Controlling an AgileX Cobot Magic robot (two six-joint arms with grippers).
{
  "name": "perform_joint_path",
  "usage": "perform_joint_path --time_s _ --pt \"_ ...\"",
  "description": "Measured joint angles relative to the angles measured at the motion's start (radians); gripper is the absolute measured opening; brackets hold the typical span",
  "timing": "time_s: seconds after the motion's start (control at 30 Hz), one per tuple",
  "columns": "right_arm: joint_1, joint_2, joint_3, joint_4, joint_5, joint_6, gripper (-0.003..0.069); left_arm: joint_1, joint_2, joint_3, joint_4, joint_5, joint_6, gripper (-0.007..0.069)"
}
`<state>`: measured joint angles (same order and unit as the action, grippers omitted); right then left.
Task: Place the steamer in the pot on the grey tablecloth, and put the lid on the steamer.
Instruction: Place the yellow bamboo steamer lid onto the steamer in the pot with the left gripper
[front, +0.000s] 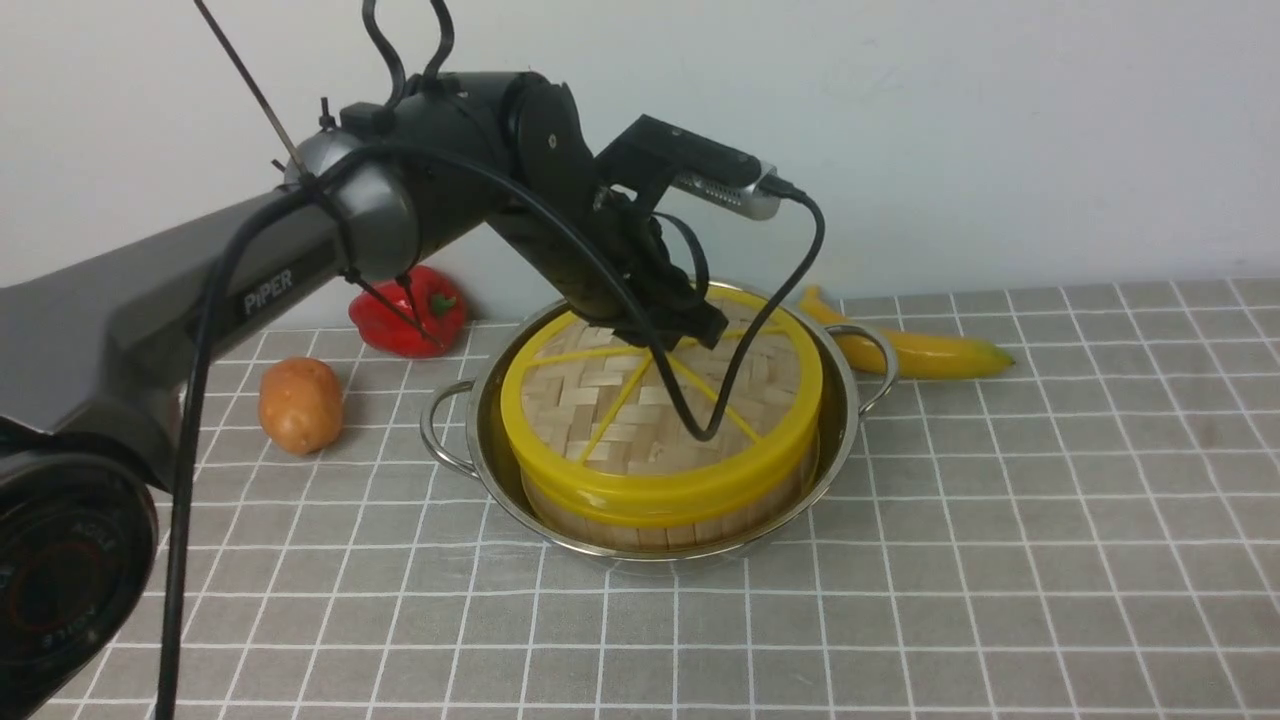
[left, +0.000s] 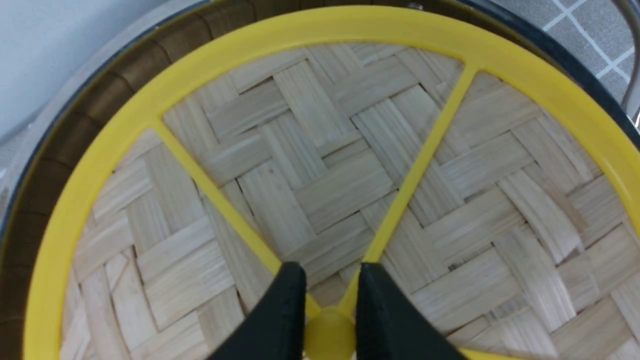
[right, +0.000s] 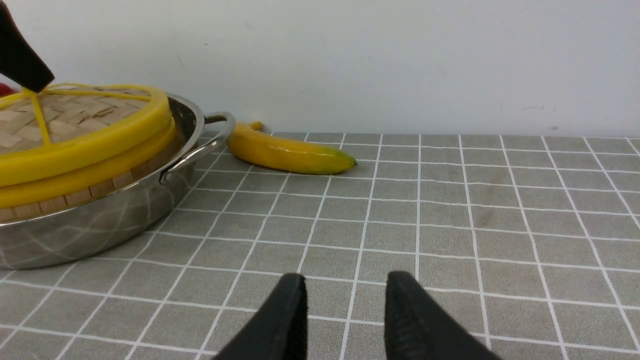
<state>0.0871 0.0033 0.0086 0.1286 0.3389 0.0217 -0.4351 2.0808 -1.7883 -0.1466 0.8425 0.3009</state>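
Note:
The steel pot (front: 470, 440) stands on the grey tablecloth (front: 1000, 500) with the bamboo steamer (front: 660, 528) inside it. The woven lid (front: 600, 410) lies on top of the steamer, rim over rim. My left gripper (front: 675, 335) reaches down onto the lid's centre. In the left wrist view the left gripper (left: 327, 272) is shut on the lid's yellow hub (left: 330, 337), one finger on each side. The steamer's contents are hidden under the lid. My right gripper (right: 345, 282) hangs open and empty over bare cloth, to the right of the pot (right: 100, 225).
A yellow banana (front: 930, 350) lies behind the pot's right handle. A potato (front: 300, 405) and a red pepper (front: 410, 315) sit to the pot's left, near the white back wall. A black cable droops from the left wrist onto the lid.

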Motion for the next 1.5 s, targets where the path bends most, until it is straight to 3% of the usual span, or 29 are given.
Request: perform_joint_path --time_s 1.13,1.2,1.33,1.4,1.5 --pt "0.000 0.000 0.000 0.000 0.000 0.000 0.0243 0.001 0.023 0.000 -0.011 -0.012 0.014 0.0126" --pt "0.000 0.000 0.000 0.000 0.000 0.000 0.0243 0.001 0.023 0.000 -0.011 -0.010 0.015 0.0151" --pt "0.000 0.000 0.000 0.000 0.000 0.000 0.0243 0.001 0.021 0.000 -0.019 -0.001 0.015 0.0271" --pt "0.000 0.000 0.000 0.000 0.000 0.000 0.0243 0.001 0.007 0.000 -0.021 0.002 0.015 0.0375" --pt "0.000 0.000 0.000 0.000 0.000 0.000 0.0243 0.001 -0.036 0.000 -0.020 0.001 0.015 0.0463"
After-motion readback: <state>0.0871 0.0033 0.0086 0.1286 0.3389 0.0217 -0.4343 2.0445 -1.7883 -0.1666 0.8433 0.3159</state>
